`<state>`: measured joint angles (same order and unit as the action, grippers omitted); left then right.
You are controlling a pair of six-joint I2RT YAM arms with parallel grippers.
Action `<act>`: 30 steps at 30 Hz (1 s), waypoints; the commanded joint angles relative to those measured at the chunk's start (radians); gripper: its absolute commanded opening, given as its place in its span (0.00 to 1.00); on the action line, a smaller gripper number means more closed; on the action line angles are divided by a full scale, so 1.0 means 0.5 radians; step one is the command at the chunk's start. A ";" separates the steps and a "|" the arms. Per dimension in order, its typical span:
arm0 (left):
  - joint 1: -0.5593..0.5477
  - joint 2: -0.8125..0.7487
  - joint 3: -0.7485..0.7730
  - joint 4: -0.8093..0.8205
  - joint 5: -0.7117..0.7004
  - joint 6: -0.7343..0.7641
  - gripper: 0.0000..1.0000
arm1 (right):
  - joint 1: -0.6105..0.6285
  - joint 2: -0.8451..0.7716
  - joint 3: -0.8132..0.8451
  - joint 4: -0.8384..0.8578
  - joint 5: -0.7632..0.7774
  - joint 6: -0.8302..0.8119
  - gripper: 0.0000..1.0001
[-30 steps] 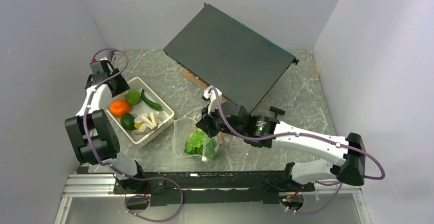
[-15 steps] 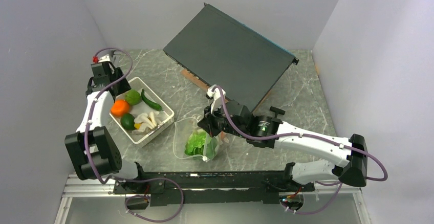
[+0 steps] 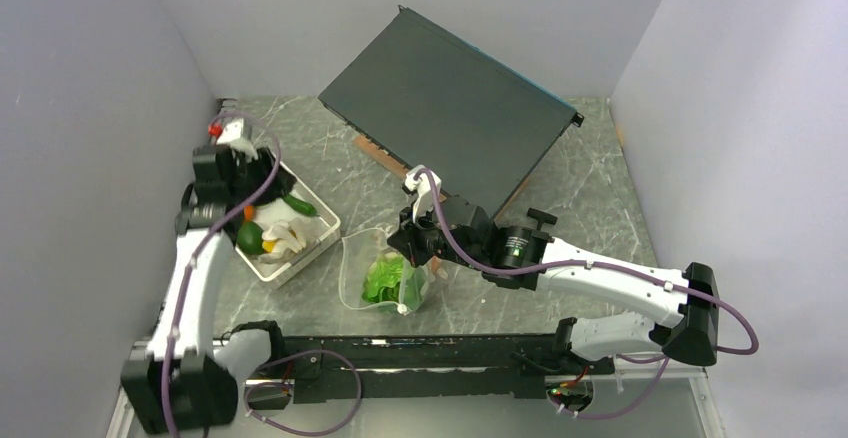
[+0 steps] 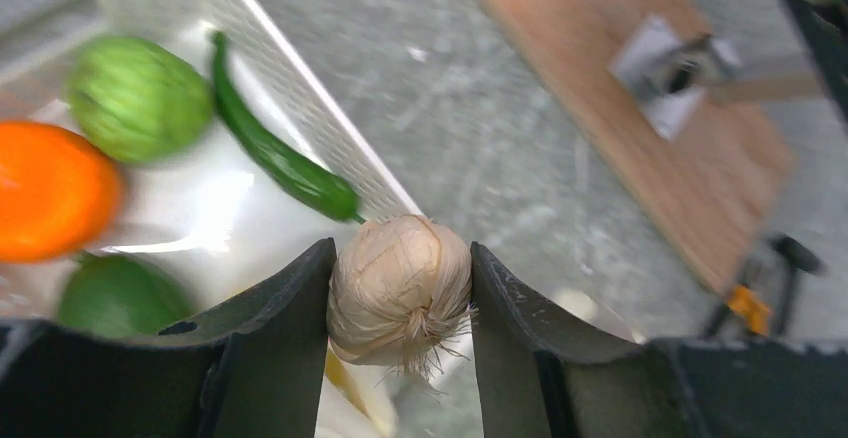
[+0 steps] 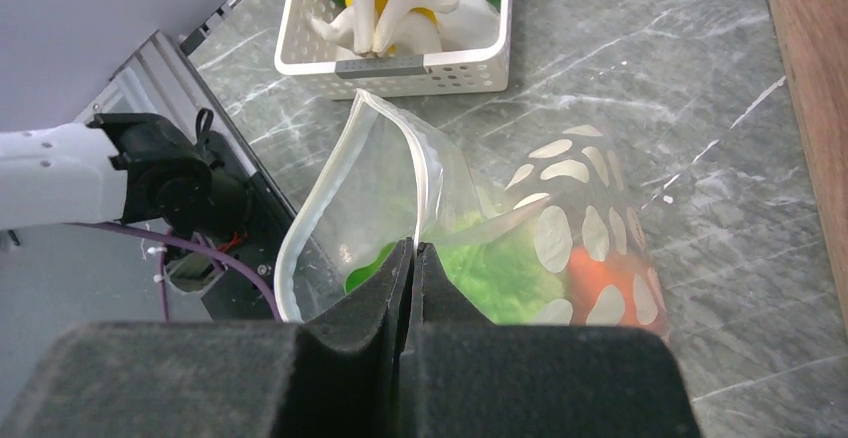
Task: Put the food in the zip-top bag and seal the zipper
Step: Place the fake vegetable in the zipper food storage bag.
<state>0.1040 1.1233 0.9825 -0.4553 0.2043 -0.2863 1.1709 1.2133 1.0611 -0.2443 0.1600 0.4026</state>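
While the left arm rises steeply from its base and bends at the wrist over the white perforated basket (image 3: 300,253), the left gripper (image 4: 400,258) points down and away with its jaws half apart, clamped on a pale papery bulb (image 4: 400,298). The bulb sits squarely between the two dark fingers (image 4: 290,328), touching both, with its ragged root tuft turned back toward the wrist and its rounded top facing outward. Just beyond the fingertips a slim dark-green chili pepper (image 4: 280,163) lies in the basket, its long axis slanting from far left to a tip that ends near the bulb. To the left of the claw are an orange (image 4: 50,193) and two round green fruits (image 4: 135,98), blurred.

The right arm reaches low across the grey table (image 3: 600,158), elbow out to the right, forearm nearly level. The right gripper (image 5: 413,258) is fully closed, pinching the zipper (image 5: 330,183) at the rim of the zip-top bag (image 5: 565,218). The bag lies on the table directly ahead of this claw; its mouth gapes to the left and its dotted closed end lies to the right. Lettuce (image 5: 500,268) fills it just past the fingertips, with something orange beside it. Farther ahead, white mushrooms (image 5: 385,8) sit in the basket.
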 commanded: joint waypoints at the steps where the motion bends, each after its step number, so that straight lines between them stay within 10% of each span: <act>1: -0.046 -0.561 -0.392 0.116 0.608 -0.437 0.11 | -0.010 -0.075 0.007 0.154 0.018 -0.064 0.00; 13: -0.584 -1.308 -0.712 0.565 1.169 -0.795 0.09 | -0.055 -0.082 0.000 0.233 -0.052 0.171 0.00; 20: -1.316 -1.169 -0.635 0.326 0.374 -0.467 0.08 | -0.158 -0.055 0.050 0.207 -0.256 0.338 0.00; 30: -1.810 -0.775 -0.459 0.135 -0.400 -0.443 0.11 | -0.308 -0.068 -0.001 0.233 -0.482 0.511 0.00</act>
<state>-0.7433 0.7330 0.7151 -0.3649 0.2165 -0.5186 1.0336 1.2034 1.0519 -0.2157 -0.0212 0.6083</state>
